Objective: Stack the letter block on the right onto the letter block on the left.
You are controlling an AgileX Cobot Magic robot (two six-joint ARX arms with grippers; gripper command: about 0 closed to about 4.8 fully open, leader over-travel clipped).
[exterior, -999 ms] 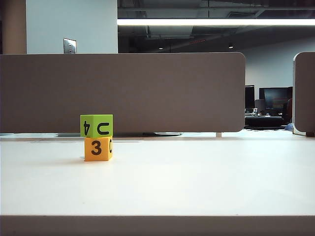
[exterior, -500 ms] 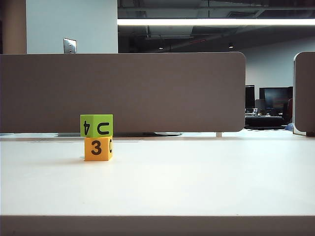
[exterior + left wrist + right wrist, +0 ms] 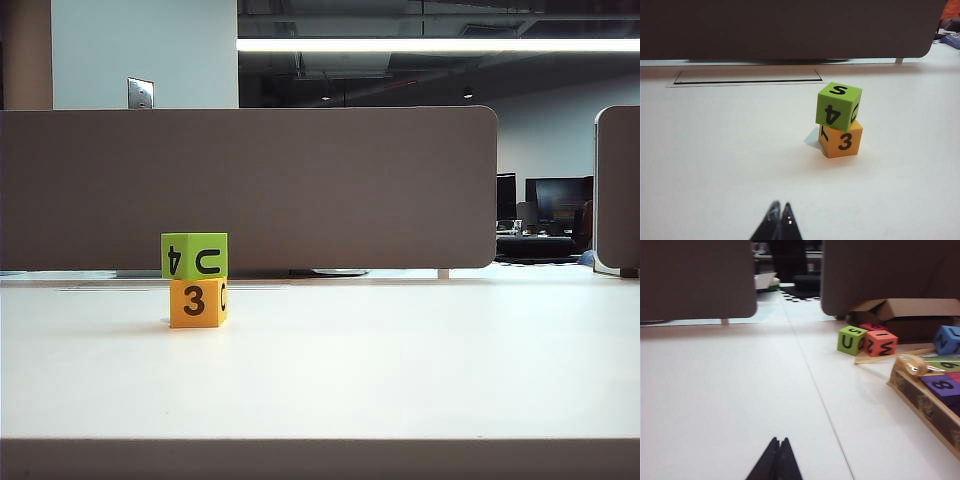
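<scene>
- Left gripper (image 3: 780, 212): fingertips pressed together, nothing held; high over bare table (image 3: 715, 165), short of the stack and well apart from it; absent from exterior view
- Right gripper (image 3: 779, 447): fingertips pressed together, nothing held; over bare table, facing spare blocks (image 3: 867, 341) and wooden tray (image 3: 927, 402) off to one side; absent from exterior view
- Orange block marked 3 (image 3: 198, 303): on table, left of centre in exterior view; bottom of stack
- Green block marked 4 and C (image 3: 194, 255): resting on orange block, touching, slightly twisted and overhanging as left wrist view shows (image 3: 838, 107)
- Grey partition (image 3: 300, 190): behind table, far side
- Change over last second: stack at same spot across all three exterior frames apart from a slight sideways shift of the whole picture; no arm in any of them
- Meaning for task, as judgement: right block already placed on left block, stack standing unaided, both grippers clear; task looks complete, nothing further called for
</scene>
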